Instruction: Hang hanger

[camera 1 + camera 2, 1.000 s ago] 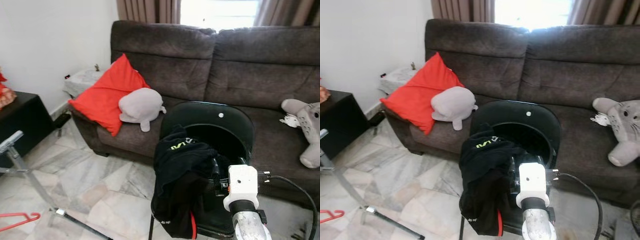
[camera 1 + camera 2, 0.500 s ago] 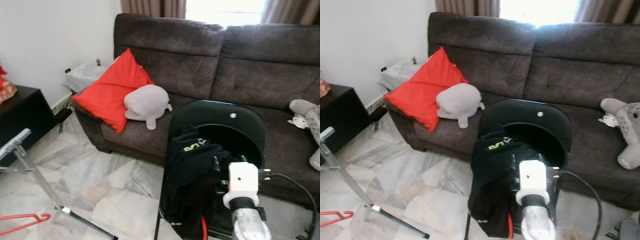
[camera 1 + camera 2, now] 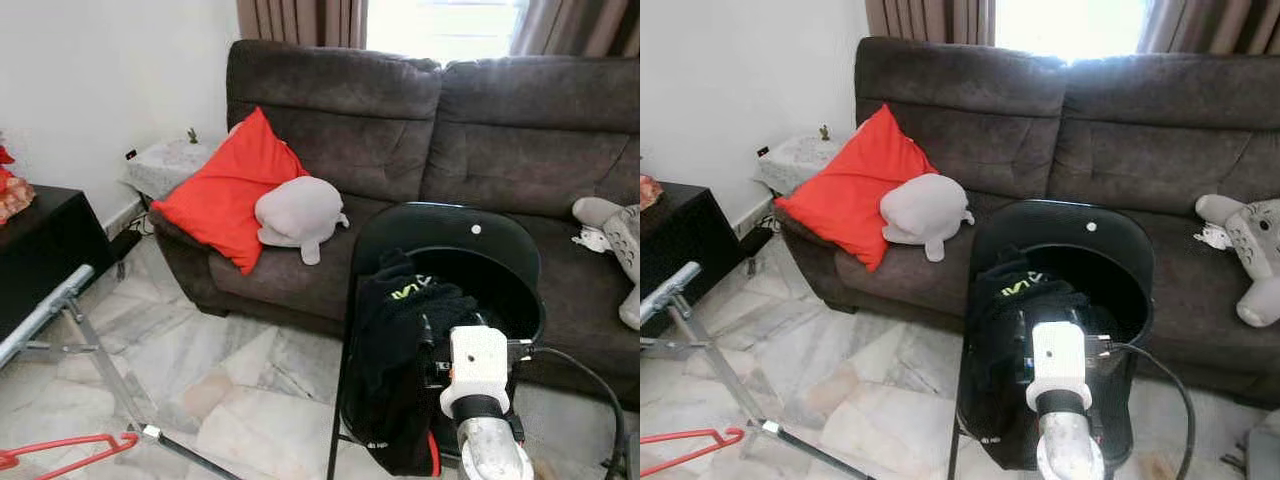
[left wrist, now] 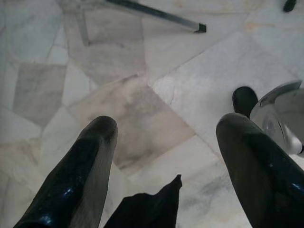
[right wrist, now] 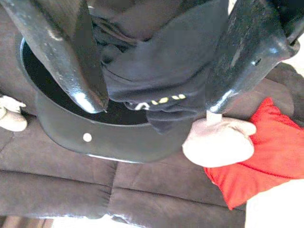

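The view has shifted right since a second ago, the right gripper (image 5: 152,71) still spread around the black shirt (image 3: 405,340) in the black chair (image 3: 450,235), left gripper (image 4: 166,156) open, red hanger (image 3: 65,450) on the rack (image 3: 60,310).

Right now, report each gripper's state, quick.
Left gripper: open, holding nothing, above the marble floor.
Right gripper: fingers apart around the black garment by the black chair; a firm grip cannot be told.

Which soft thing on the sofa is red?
The square cushion at the sofa's left end is red. The plush leaning on it and the toy at the right end are grey.
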{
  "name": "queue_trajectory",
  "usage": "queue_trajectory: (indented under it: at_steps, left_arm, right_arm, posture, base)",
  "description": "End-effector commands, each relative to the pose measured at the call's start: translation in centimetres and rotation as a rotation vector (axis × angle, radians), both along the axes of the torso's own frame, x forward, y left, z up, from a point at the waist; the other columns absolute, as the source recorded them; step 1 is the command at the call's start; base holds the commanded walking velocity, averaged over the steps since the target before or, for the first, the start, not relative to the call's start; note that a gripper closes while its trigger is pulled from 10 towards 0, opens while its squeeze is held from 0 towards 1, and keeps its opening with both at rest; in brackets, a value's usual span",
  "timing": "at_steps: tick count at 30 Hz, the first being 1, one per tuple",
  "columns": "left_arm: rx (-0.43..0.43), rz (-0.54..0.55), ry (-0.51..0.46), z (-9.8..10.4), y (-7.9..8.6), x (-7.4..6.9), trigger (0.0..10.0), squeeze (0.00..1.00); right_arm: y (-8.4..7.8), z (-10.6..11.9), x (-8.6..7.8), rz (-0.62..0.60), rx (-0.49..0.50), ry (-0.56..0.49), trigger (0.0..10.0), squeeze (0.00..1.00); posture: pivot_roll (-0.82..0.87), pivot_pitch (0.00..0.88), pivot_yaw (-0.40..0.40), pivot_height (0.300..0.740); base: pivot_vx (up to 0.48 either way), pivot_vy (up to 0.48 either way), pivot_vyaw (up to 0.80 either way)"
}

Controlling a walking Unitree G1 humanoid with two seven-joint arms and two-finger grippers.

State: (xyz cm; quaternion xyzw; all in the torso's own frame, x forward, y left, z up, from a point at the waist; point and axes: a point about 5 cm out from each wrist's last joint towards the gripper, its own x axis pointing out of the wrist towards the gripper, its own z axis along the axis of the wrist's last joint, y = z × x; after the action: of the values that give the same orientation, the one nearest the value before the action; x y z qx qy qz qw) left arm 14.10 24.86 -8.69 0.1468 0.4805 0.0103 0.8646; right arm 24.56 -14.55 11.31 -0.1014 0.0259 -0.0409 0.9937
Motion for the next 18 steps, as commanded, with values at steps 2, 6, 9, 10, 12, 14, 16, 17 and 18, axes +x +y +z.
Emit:
queue_trajectory:
  at_steps: [2, 6, 9, 10, 12, 14, 16, 17, 18]
  left_arm:
    - [-0.017, 0.005, 0.001, -0.02, -0.12, 0.05, 10.0, 0.0]
    - [-0.026, 0.007, 0.002, -0.03, -0.16, 0.06, 10.0, 0.0]
    - [-0.021, -0.005, 0.007, -0.02, -0.15, 0.08, 10.0, 0.0]
    - [-0.018, -0.011, 0.008, -0.02, -0.15, 0.1, 10.0, 0.0]
    - [-0.019, -0.017, 0.009, -0.01, -0.15, 0.13, 10.0, 0.0]
    - [-0.02, -0.019, 0.012, -0.01, -0.14, 0.11, 10.0, 0.0]
    - [-0.019, -0.019, 0.013, -0.02, -0.13, 0.1, 10.0, 0.0]
    - [-0.019, -0.019, 0.014, -0.02, -0.12, 0.09, 10.0, 0.0]
    - [-0.019, -0.019, 0.014, -0.02, -0.12, 0.09, 10.0, 0.0]
  right_arm:
    - [-0.7, -0.23, -0.01, -0.036, -0.022, 0.016, 10.0, 0.0]
    - [-0.96, -0.48, 0.01, -0.052, -0.032, 0.029, 10.0, 0.0]
    - [-0.95, -0.44, 0.05, -0.05, -0.032, 0.026, 10.0, 0.0]
    - [-0.94, -0.43, 0.06, -0.049, -0.032, 0.025, 10.0, 0.0]
    - [-0.9, -0.42, 0.11, -0.046, -0.034, 0.023, 10.0, 0.0]
    - [-0.8, -0.41, 0.12, -0.042, -0.037, 0.021, 10.0, 0.0]
    - [-0.77, -0.4, 0.12, -0.04, -0.038, 0.02, 10.0, 0.0]
    - [-0.73, -0.38, 0.11, -0.039, -0.04, 0.018, 10.0, 0.0]
    - [-0.69, -0.36, 0.11, -0.037, -0.042, 0.017, 10.0, 0.0]
  posture:
    - [0.0, 0.0, 0.083, 0.74]
    - [0.0, 0.0, 0.082, 0.74]
    - [0.0, 0.0, 0.082, 0.74]
    - [0.0, 0.0, 0.082, 0.74]
    - [0.0, 0.0, 0.082, 0.74]
    - [0.0, 0.0, 0.083, 0.74]
    - [0.0, 0.0, 0.083, 0.74]
    - [0.0, 0.0, 0.083, 0.74]
    - [0.0, 0.0, 0.083, 0.74]
  base:
    - [0.0, 0.0, 0.0]
    - [0.0, 0.0, 0.0]
    - [0.0, 0.0, 0.0]
    - [0.0, 0.0, 0.0]
    - [0.152, 0.0, 0.0]
    - [0.337, 0.0, 0.0]
    - [0.337, 0.0, 0.0]
    - [0.341, 0.0, 0.0]
    - [0.345, 0.0, 0.0]
